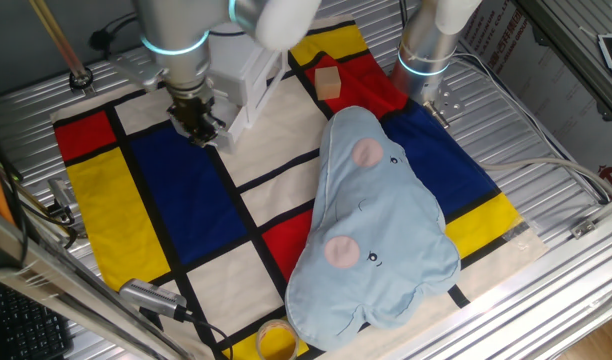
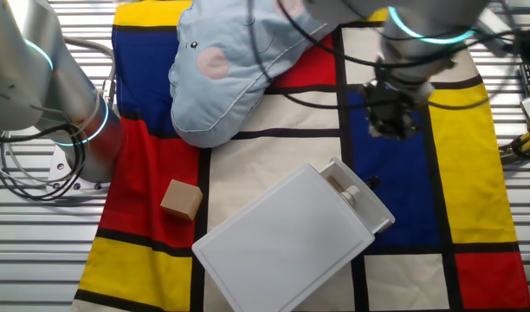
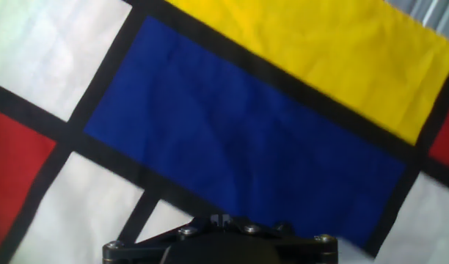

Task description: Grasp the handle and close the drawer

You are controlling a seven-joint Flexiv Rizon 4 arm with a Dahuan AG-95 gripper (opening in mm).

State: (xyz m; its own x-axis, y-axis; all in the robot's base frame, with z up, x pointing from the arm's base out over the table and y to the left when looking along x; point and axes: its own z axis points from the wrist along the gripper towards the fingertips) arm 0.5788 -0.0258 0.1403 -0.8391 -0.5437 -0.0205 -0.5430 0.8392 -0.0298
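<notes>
Gripper (image 2: 393,121) hovers over blue cloth patch (image 2: 395,182), near drawer (image 2: 356,198); fingers closed; drawer slightly open.

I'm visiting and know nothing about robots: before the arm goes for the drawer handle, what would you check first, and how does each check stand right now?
1. White sliding drawer of the small white cabinet is slightly open: ok.
2. Drawer handle visible and unobstructed: ok.
3. Black two-finger gripper over the blue cloth patch, apart from the handle: not ok.
4. Gripper open enough: not ok.
5. Tan wooden cube and light blue plush pillow clear of the drawer: ok.
</notes>
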